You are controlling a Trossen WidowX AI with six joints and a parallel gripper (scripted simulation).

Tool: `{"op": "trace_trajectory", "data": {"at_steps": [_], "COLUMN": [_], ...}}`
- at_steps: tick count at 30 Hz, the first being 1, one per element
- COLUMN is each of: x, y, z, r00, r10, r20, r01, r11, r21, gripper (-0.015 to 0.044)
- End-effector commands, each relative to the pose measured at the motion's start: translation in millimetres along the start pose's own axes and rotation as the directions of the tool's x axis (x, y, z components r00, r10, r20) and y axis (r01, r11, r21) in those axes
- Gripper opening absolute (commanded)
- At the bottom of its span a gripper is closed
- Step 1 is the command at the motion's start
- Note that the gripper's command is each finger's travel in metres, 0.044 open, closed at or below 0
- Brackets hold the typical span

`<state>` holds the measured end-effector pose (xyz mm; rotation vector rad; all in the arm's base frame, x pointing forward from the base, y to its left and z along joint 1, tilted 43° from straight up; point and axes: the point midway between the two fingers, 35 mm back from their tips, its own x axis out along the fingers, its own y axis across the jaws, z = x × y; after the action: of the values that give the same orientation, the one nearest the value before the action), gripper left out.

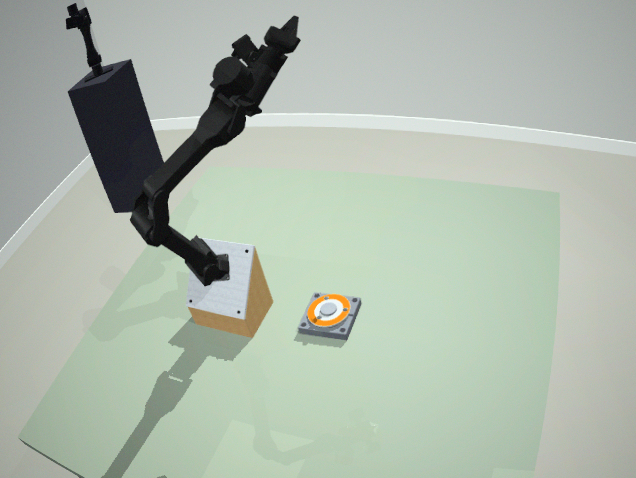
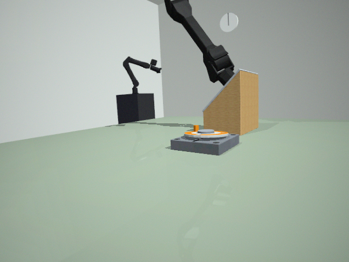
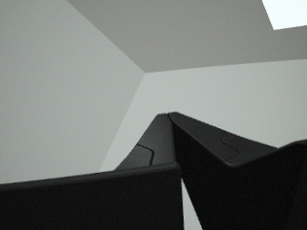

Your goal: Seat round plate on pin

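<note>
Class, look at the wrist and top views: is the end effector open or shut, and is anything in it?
Shut, holding nothing. In the wrist view the end effector has its fingertips meeting at a point with only wall behind; the top view shows it raised far from the plate.

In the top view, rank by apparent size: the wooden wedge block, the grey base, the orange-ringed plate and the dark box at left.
1. Dark box, though it rises toward the camera, which may inflate it.
2. Wooden wedge block.
3. Grey base.
4. Orange-ringed plate, lying within the base's outline.

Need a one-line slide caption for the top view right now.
Arm raised high, shut gripper far from the orange-ringed round plate sitting on its grey base beside the wooden wedge mount.
</note>
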<state>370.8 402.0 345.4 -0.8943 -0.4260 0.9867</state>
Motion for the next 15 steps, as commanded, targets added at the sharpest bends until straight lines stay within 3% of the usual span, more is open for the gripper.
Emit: {"op": "trace_trajectory", "data": {"at_steps": [1, 7, 15], "x": [-11, -39, -106], "y": [22, 51, 100], "z": [-74, -152, -249], "r00": [0.973, 0.879, 0.632], "r10": [0.055, 0.127, 0.255], "r20": [-0.224, -0.46, -0.732], "r01": [-0.012, 0.062, 0.283], "r11": [0.982, 0.926, 0.803], "r21": [0.188, 0.373, 0.524], "gripper": [0.0, 0.0, 0.0]}}
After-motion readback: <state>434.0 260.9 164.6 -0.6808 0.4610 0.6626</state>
